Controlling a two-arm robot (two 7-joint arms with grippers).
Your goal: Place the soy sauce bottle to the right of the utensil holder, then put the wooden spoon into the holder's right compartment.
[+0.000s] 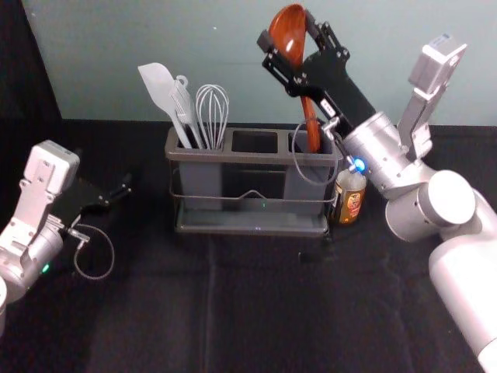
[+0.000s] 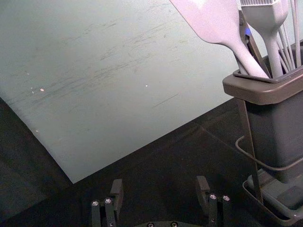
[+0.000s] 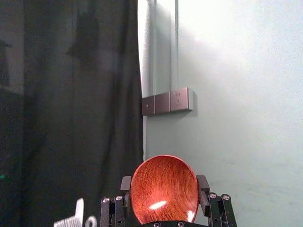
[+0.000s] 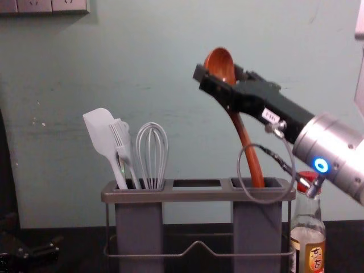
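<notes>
The right claw [image 1: 286, 33] clasps the bowl of the wooden spoon [image 4: 240, 128], whose handle slants down into the holder's [image 1: 252, 224] right compartment [image 4: 257, 227], beside the upright bottle [image 4: 307, 242] marked 东古, while the left claw [image 1: 116, 185] gapes empty at left.

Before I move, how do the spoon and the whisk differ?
The spoon is reddish-brown with a solid bowl; the whisk is pale grey with open loops. The spoon leans left and rises higher; the whisk stands nearly upright. The spoon's bowl sits between the right gripper's fingers; the whisk is unheld. Both stand head up in the holder.
</notes>
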